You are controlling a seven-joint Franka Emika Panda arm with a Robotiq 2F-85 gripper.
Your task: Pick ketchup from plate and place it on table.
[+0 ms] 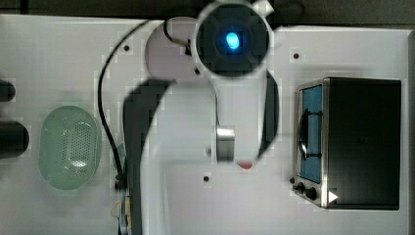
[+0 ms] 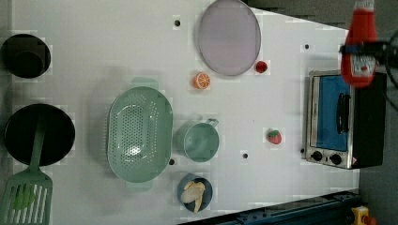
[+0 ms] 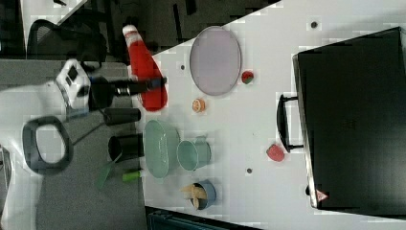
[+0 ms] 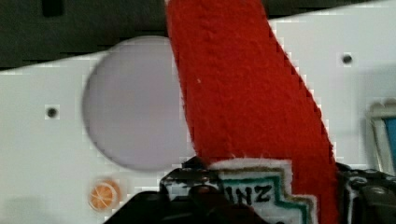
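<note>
In the top view the arm hides part of the plate (image 1: 161, 49) and the middle of the counter (image 1: 58, 58), and only a sliver of a red thing (image 1: 244, 165) peeps out below it. In the wrist view the ketchup (image 4: 243, 102) covers the plate's right side, and its label (image 4: 261, 196) is cut by the edge. In the left view the ketchup's cap (image 2: 363, 3) runs off the frame.

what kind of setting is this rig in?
Most likely a lab tabletop dressed as a toy kitchen. A white table with small dark round holes carries play food such as an orange slice and a strawberry, beside a small toaster oven. An office chair stands past its edge.
</note>
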